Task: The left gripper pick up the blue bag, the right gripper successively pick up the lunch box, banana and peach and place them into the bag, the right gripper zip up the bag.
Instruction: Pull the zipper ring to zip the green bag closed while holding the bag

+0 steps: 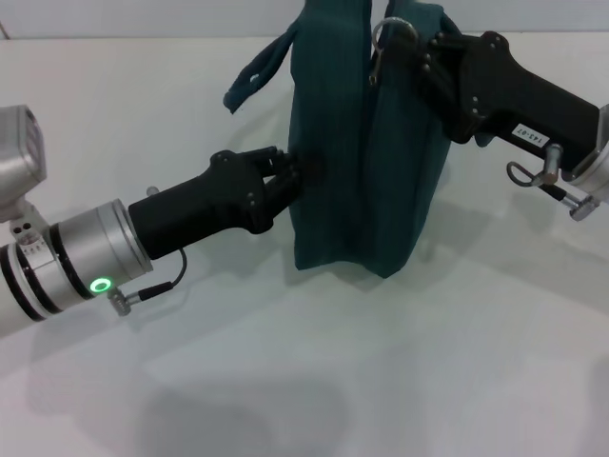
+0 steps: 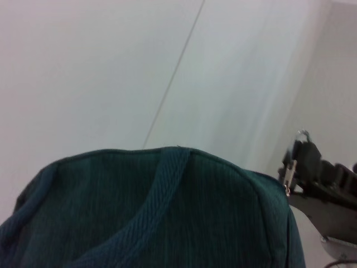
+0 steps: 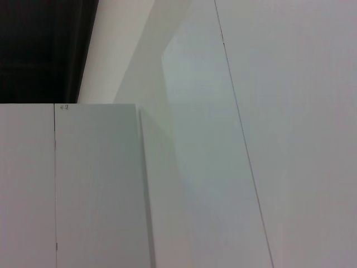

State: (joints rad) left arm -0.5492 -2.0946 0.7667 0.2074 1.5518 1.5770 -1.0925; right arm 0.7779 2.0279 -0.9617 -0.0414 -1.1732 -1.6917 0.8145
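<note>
The blue bag (image 1: 366,143) stands upright on the white table, its top out of the head view; one loop handle (image 1: 255,69) hangs to its left. My left gripper (image 1: 288,176) reaches in from the left and is closing on the fabric of the bag's side, about mid-height. My right gripper (image 1: 422,49) comes in from the right at the bag's top edge, shut on the zipper's metal ring pull (image 1: 388,38). The left wrist view shows the bag's top (image 2: 167,223) and the right gripper (image 2: 312,167) by the pull. The lunch box, banana and peach are out of view.
The white table (image 1: 285,362) stretches around the bag. The right wrist view shows only white wall panels (image 3: 223,167) and a dark area (image 3: 39,44).
</note>
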